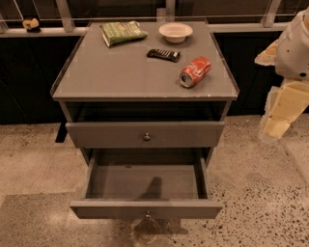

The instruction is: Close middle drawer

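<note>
The middle drawer (146, 209), a deep grey box with a wide flat front and a small round metal knob (147, 212), stands pulled far out, low in the view. The cream gripper (277, 118) hangs at the right, well apart from it; it is wide open. It is best to press flat beside the knob, straight inward. The speckled floor (251, 193) at the right leaves room.

Office-like hall: terrazzo floor (260, 193), metal railing (64, 14) behind cabinet (120, 72); end effector (277, 126) hangs right.

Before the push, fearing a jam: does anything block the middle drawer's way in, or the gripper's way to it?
Nothing visible does. The middle drawer is empty; the gripper hangs right of the cabinet, bare floor between.
</note>
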{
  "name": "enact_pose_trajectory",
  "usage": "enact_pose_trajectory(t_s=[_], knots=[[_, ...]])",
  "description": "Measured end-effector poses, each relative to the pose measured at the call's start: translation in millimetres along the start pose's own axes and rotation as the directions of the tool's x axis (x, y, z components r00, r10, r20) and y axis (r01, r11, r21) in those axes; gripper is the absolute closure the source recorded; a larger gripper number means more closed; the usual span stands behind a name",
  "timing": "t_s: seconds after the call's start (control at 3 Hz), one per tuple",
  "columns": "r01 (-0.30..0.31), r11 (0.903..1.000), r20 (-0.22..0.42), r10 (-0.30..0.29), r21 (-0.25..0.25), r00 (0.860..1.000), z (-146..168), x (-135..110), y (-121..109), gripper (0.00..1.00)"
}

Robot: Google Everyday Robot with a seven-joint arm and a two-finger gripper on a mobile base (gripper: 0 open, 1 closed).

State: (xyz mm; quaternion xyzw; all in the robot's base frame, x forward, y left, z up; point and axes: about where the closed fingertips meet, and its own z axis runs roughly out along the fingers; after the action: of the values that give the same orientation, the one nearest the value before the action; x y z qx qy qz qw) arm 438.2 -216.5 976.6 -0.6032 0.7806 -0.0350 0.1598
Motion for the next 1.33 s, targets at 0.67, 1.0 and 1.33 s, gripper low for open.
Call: enact_pose_trajectory(t_s=[0.67, 1.0, 1.33], knots=[[-0.027, 0.9996, 0.043, 0.027, -0.004, 0.999, 15.4, 14.4, 14.5, 0.00], [-0.109, 0.9936, 0.095, 0.111, -0.029, 0.989, 41.3, 45.6, 36.6, 0.00], [-0.199, 0.9781, 0.134, 0.206, -0.060, 0.969, 71.7, 78.4, 54.3, 0.00]])
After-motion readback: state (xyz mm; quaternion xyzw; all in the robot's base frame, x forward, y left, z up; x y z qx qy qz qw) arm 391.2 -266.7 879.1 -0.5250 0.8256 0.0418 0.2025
